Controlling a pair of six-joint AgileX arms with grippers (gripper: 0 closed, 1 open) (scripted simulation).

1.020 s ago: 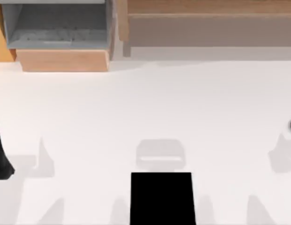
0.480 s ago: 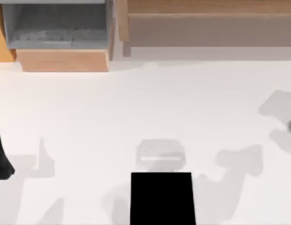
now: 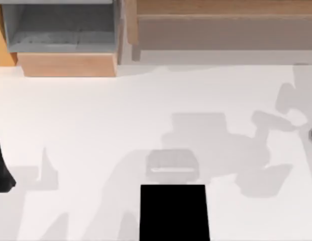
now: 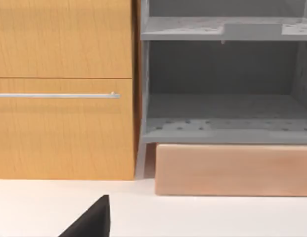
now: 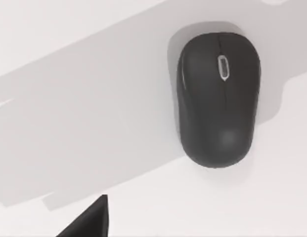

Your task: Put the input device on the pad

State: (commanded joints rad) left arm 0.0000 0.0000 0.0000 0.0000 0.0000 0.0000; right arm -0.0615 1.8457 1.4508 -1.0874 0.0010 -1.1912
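The mouse (image 5: 218, 98) sits untouched on the table (image 3: 145, 100) right below the right claw; I cannot tell that claw's state. Nothing done yet: grab, carry and placing on the pad (image 3: 173, 211) all remain.

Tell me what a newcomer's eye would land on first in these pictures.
First the pad, a flat black rectangle at the near middle edge of the white table. Next the mouse, black with a pale scroll wheel, lying on the table in the right wrist view; from above it just peeks in at the table's right edge. Then the wooden cabinet and grey shelf at the far left.
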